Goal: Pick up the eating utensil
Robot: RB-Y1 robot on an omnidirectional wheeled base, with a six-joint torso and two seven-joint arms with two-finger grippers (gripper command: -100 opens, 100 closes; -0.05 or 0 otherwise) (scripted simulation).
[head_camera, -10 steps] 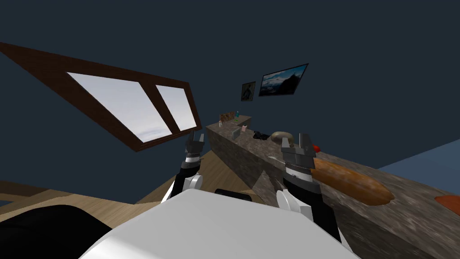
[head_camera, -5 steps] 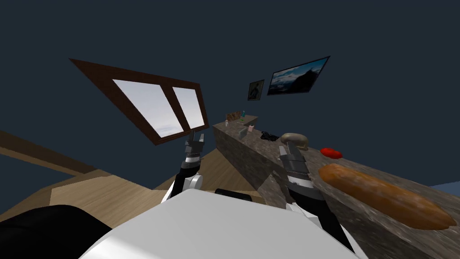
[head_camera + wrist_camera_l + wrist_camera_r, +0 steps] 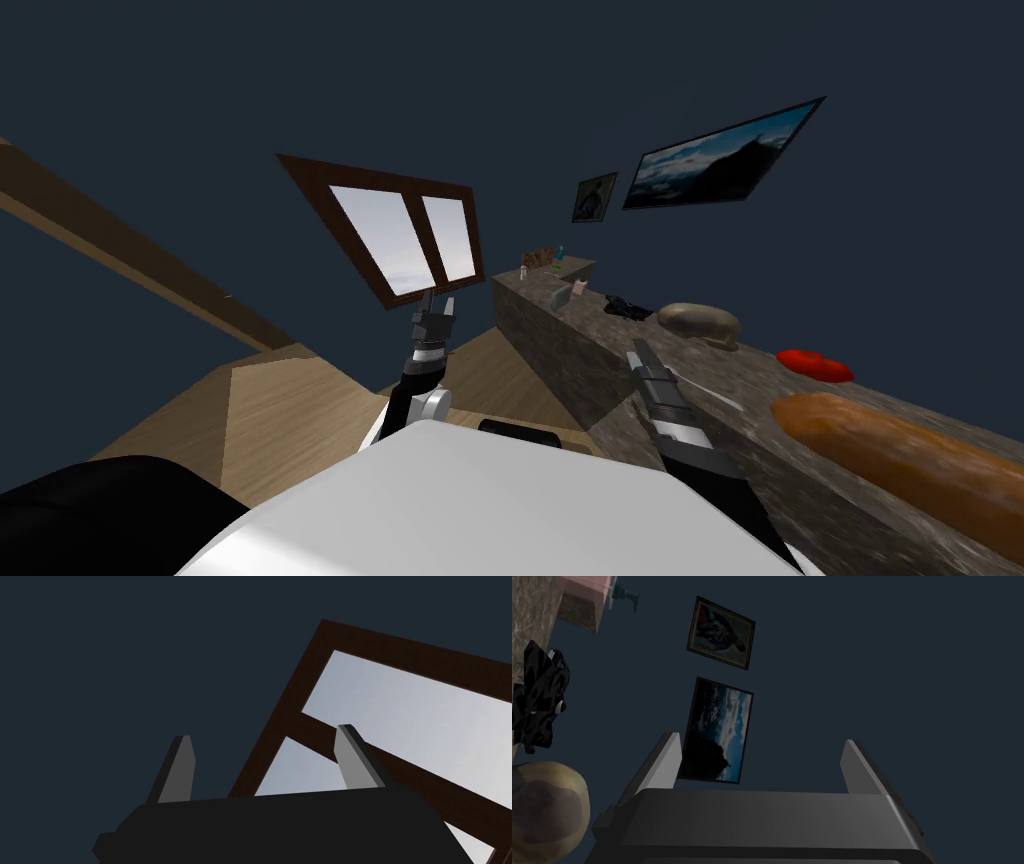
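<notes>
— Where is our eating utensil?
— The thin, pale utensil [image 3: 705, 389] lies flat on the mottled grey-brown stone bench [image 3: 560, 345]. It is just beside our right gripper [image 3: 637, 348], between it and the long brown loaf [image 3: 900, 460].
— And our grippers?
— The right gripper's fingers are spread, holding nothing (our left gripper [image 3: 436, 302] too, off the bench).

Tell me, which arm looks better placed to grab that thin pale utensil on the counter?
Right. The right gripper, open, is over the counter close beside the utensil; the left gripper, also open, hangs away from the counter.
</notes>
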